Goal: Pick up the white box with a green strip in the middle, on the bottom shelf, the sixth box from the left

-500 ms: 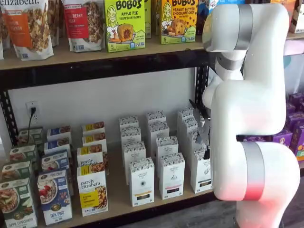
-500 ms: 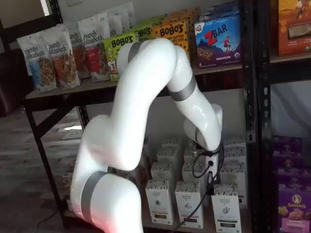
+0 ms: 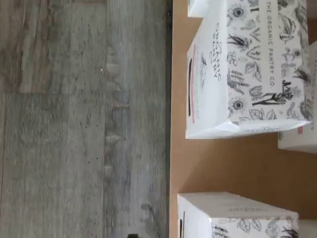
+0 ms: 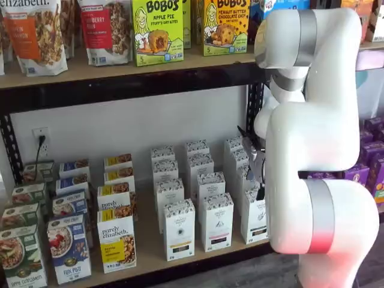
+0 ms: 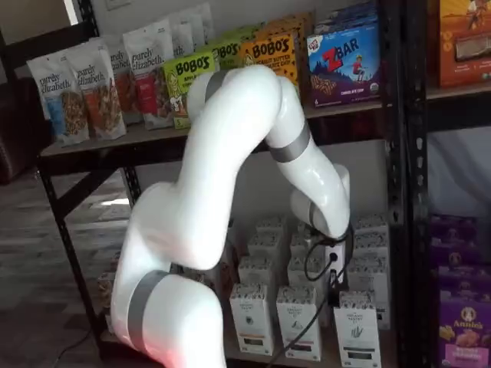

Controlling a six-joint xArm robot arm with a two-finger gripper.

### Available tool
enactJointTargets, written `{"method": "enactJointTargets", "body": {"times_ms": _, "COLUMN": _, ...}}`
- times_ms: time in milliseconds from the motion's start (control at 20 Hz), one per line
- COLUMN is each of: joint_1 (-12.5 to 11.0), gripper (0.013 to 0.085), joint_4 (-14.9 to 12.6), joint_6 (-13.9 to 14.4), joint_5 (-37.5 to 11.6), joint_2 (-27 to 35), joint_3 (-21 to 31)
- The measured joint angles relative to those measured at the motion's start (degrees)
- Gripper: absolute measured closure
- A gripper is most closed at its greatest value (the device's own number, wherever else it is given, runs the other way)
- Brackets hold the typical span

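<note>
We see the large white jointed arm point(image 4: 318, 150) standing in front of the right end of the long pale wooden bottom shelf with a black metal front rail point(image 4: 150, 255), and it covers part of the white cartons there. The gripper point(image 4: 259, 174) shows only as a dark sliver beside the arm's white body, low among the rightmost column of cartons, so we cannot tell whether its fingers are spread or pressed together. In a shelf view a black cable point(image 5: 326, 276) loops down from the wrist over the same cartons.

The tall slim white box with a short dark-greenish strip on its front point(image 4: 254, 217) stands upright at the front of the rightmost white column, close to the shelf's front edge and just beside the arm. In a shelf view it point(image 5: 357, 330) is the front right carton, next to 2 like cartons.

The wrist view looks down on a white carton with a flower-patterned top and a pink strip point(image 3: 237, 74) standing on the pale board near its edge, with grey wood-grain floor point(image 3: 84, 119) beyond.
</note>
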Motion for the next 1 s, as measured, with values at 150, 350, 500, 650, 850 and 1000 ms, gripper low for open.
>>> {"method": "enactJointTargets", "body": {"times_ms": 150, "joint_1": 0.0, "gripper": 0.013, "joint_4": -1.7, "joint_6": 1.4, "joint_5": -0.5, "joint_2": 1.5, "joint_3": -1.3}}
{"method": "enactJointTargets", "body": {"times_ms": 350, "joint_1": -0.3, "gripper": 0.013, "joint_4": -3.3, "joint_6": 2.5, "joint_5": -1.6, "joint_2": 4.5, "joint_3": -3.9}}
{"method": "enactJointTargets", "body": {"times_ms": 500, "joint_1": -0.9, "gripper": 0.013, "joint_4": -4.6, "joint_6": 3.0, "joint_5": -2.3, "joint_2": 7.5, "joint_3": -6.9}}
{"method": "enactJointTargets", "body": {"times_ms": 650, "joint_1": -1.3, "gripper": 0.013, "joint_4": -7.0, "joint_6": 4.7, "joint_5": -2.7, "joint_2": 10.0, "joint_3": -9.5}}
{"method": "enactJointTargets", "body": {"times_ms": 850, "joint_1": -1.7, "gripper": 0.013, "joint_4": -10.1, "joint_6": 7.1, "joint_5": -2.8, "joint_2": 14.4, "joint_3": -14.2}}
{"method": "enactJointTargets", "body": {"times_ms": 1000, "joint_1": -1.7, "gripper": 0.013, "joint_4": -10.9, "joint_6": 7.8, "joint_5": -2.4, "joint_2": 17.0, "joint_3": -17.3}}
